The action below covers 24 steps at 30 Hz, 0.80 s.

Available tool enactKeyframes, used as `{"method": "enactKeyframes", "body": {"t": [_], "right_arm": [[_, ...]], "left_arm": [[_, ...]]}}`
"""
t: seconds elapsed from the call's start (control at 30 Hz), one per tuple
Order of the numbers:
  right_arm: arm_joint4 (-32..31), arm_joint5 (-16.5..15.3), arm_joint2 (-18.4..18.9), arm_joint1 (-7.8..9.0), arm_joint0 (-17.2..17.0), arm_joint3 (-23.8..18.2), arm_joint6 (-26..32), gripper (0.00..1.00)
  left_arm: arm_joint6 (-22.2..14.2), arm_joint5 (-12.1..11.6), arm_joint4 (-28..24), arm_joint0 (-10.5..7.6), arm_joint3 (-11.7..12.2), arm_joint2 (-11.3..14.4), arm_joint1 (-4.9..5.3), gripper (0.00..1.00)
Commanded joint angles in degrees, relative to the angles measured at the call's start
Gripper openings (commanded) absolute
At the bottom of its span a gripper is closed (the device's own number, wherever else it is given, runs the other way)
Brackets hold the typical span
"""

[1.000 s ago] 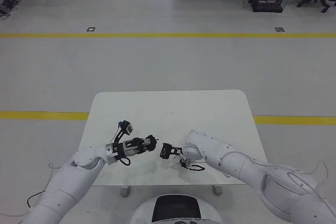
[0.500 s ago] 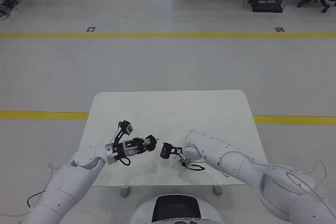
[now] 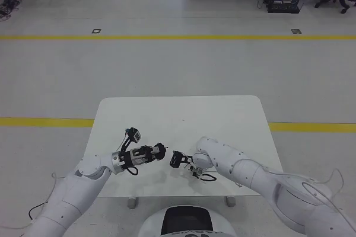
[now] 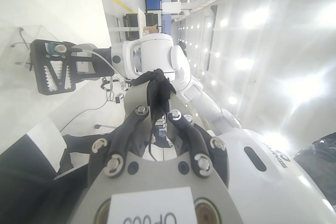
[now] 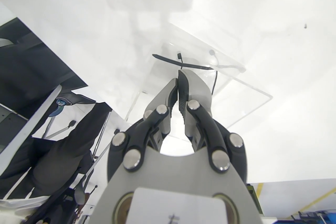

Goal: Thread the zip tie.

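Note:
Over the front of the white table (image 3: 225,118), my left gripper (image 3: 160,148) points level toward the right gripper (image 3: 175,160), which points down at the table a short gap away. In the left wrist view the left gripper (image 4: 158,80) is shut on a dark strap that I take for the zip tie (image 4: 157,93), lying along its fingers. In the right wrist view the right gripper (image 5: 178,75) is shut. A thin black zip tie (image 5: 181,63) crosses just past its tips, and a small head (image 5: 179,55) sticks out beyond them.
A clear acrylic stand (image 5: 236,93) lies on the table under the right gripper. The back and sides of the table are bare white surface. Yellow floor lines run behind and beside the table.

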Motion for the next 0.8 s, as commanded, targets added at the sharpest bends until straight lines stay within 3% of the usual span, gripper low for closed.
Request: {"method": "enactKeyframes", "body": {"t": [0.0,0.33,0.53,0.77], "right_arm": [[0.0,0.0,0.0,-0.06,0.1,0.2,-0.1,0.00],[1.1,0.0,0.0,1.16,2.0,-1.5,-0.6,0.00],[2.3,0.0,0.0,3.34,3.1,-4.6,-2.1,0.00],[5.4,0.0,0.0,6.81,4.8,-7.3,-7.8,0.00]], "left_arm": [[0.0,0.0,0.0,0.00,0.0,0.0,0.00,0.00],[0.0,0.0,0.0,0.00,0.0,0.0,0.00,0.00],[0.0,0.0,0.0,0.00,0.0,0.0,0.00,0.00],[0.0,0.0,0.0,0.00,0.0,0.0,0.00,0.00]]}}
